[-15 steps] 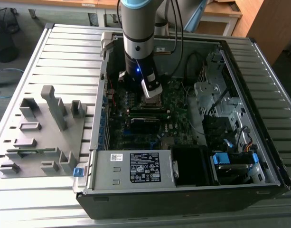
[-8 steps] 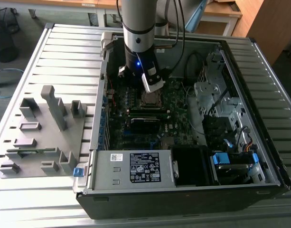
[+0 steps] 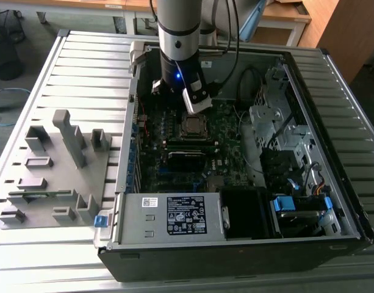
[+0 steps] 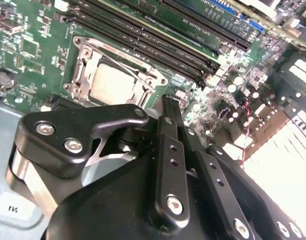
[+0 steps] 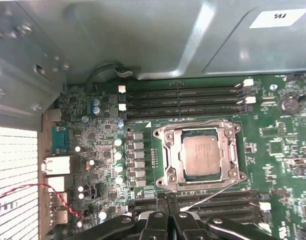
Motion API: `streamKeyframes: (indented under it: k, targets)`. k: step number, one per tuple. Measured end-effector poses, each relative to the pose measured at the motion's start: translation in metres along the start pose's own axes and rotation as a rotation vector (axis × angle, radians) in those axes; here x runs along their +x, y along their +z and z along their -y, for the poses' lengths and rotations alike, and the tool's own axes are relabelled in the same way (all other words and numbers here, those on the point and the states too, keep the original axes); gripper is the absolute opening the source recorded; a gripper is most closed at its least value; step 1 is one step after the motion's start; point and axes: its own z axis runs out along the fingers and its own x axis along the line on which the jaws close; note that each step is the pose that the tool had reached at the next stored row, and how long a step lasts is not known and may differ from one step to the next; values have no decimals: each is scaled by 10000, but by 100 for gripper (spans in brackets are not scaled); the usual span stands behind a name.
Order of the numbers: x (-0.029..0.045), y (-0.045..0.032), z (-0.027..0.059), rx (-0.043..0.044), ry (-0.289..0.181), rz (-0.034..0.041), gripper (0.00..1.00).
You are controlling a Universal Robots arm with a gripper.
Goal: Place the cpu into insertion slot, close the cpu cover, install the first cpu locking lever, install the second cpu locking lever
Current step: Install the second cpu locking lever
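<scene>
The cpu (image 5: pixel 202 155) lies flat in its socket on the green motherboard (image 5: pixel 282 165), its dull silver top showing through the window of the cpu cover (image 5: pixel 170 152). The cover lies down around the chip. One thin wire lever (image 5: pixel 212 195) runs slanted beside the socket, on the side nearest my fingers, and looks loose. A second lever (image 5: pixel 195 125) lies along the opposite edge. My gripper (image 5: pixel 167 201) hovers just off that near edge, shut with nothing in it. The exterior view has the gripper (image 3: pixel 196 104) just behind the socket (image 3: pixel 193 126). In the second wrist view the black fingers (image 4: pixel 168 130) point toward the cpu (image 4: pixel 113 85).
Black memory slots (image 5: pixel 182 102) run along both sides of the socket. The open case holds a power supply (image 3: pixel 174 213) at the front and a drive cage (image 3: pixel 278 122) on the exterior view's right. A grey fixture plate (image 3: pixel 52 171) with upright blocks lies on the exterior view's left.
</scene>
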Motion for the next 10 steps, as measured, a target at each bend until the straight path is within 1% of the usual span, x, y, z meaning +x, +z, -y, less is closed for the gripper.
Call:
streamKeyframes:
  k: [2, 5, 10]
  targets:
    - [-10, -33, -5, 1, 0, -3, 10]
    - [-58, -30, -9, 11, 14, -4, 10]
    - [-157, -24, -17, 90, 80, 6, 10]
